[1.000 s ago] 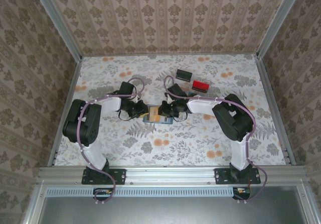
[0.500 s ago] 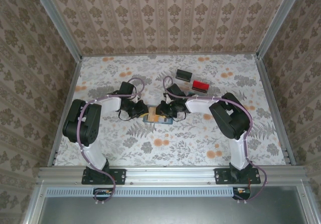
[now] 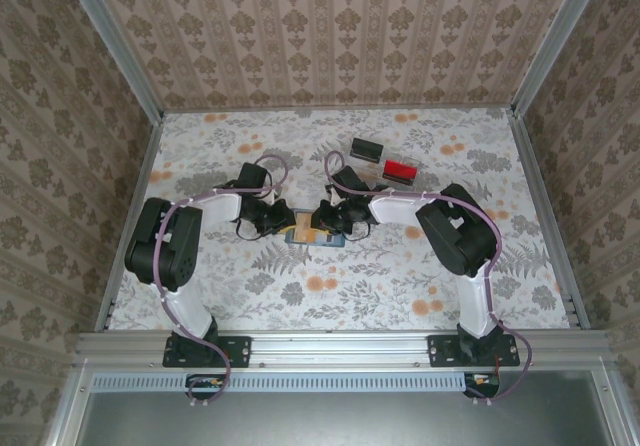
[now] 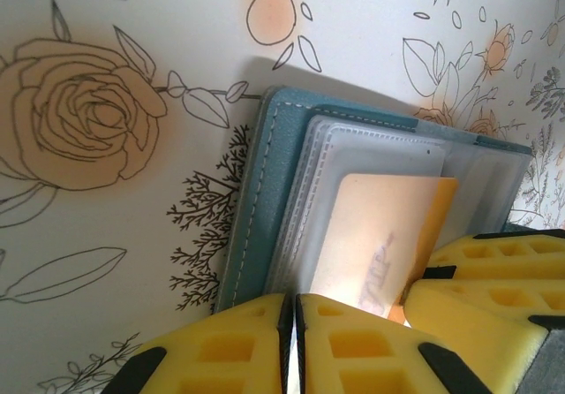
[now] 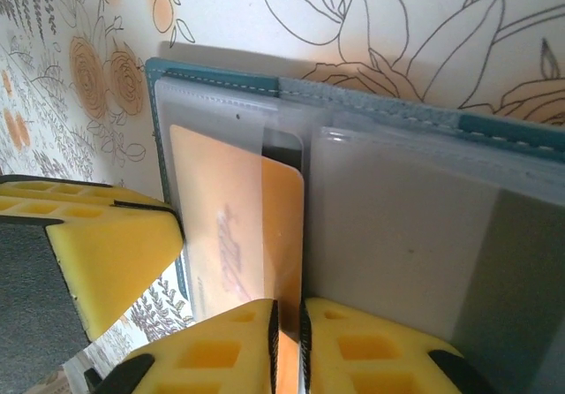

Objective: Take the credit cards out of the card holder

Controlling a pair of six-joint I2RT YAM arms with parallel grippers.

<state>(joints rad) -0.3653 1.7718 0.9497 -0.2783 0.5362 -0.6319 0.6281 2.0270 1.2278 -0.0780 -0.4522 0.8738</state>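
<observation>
White arm links (image 3: 185,311), bulky black joints (image 3: 160,251), purple cables (image 3: 420,197), black base plates (image 3: 205,349), yellow gridded finger pads (image 4: 353,350), black corner tips (image 4: 137,367)

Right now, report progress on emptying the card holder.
Done: the teal card holder lies open. In hand: the orange card sticks part-way out of its clear pocket, with the left end effector and right end effector shut at the holder. Left: no card is free yet.

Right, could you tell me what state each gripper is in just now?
Left gripper: closed over the card holder edge, nothing visibly gripped.
Right gripper: closed over the orange card, nothing visibly gripped.
</observation>
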